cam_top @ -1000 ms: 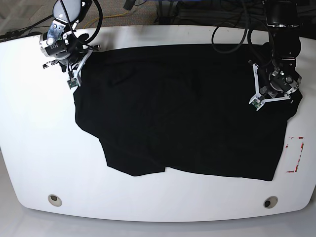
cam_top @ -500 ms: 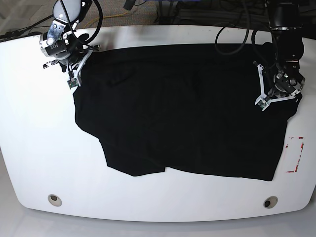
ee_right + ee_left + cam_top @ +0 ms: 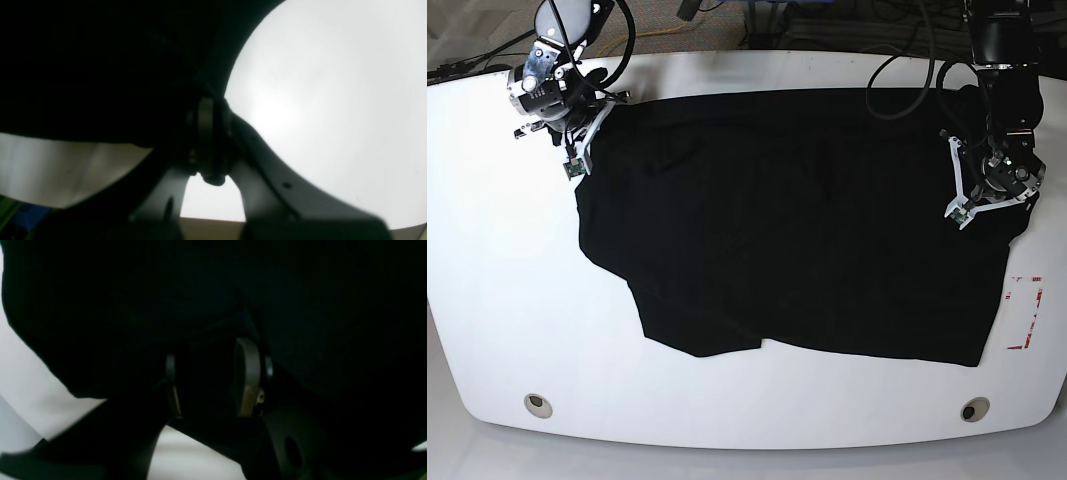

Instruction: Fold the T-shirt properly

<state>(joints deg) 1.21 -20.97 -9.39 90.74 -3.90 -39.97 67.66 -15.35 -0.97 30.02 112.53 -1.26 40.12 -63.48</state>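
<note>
The black T-shirt [image 3: 797, 220] lies spread across the white table [image 3: 487, 280], with a crooked flap at its front left. At its far left corner my right gripper [image 3: 605, 108] is shut on the fabric. In the right wrist view the closed fingers [image 3: 206, 126] pinch the T-shirt's [image 3: 100, 66] edge above the bright tabletop. My left gripper [image 3: 1007, 190] hangs over the shirt's right edge. In the left wrist view its fingers [image 3: 247, 373] stand apart, with only dark cloth [image 3: 300, 306] behind the gap. No print shows.
A red-marked rectangle [image 3: 1025, 312] sits on the table at the right edge, just beyond the shirt. Two round holes [image 3: 538, 404] [image 3: 974, 409] lie near the front edge. Cables [image 3: 907, 60] hang at the back behind the arms.
My left gripper has opened, let go of the shirt's right side and shifted a little to the right. The right gripper has stayed where it was, shut.
</note>
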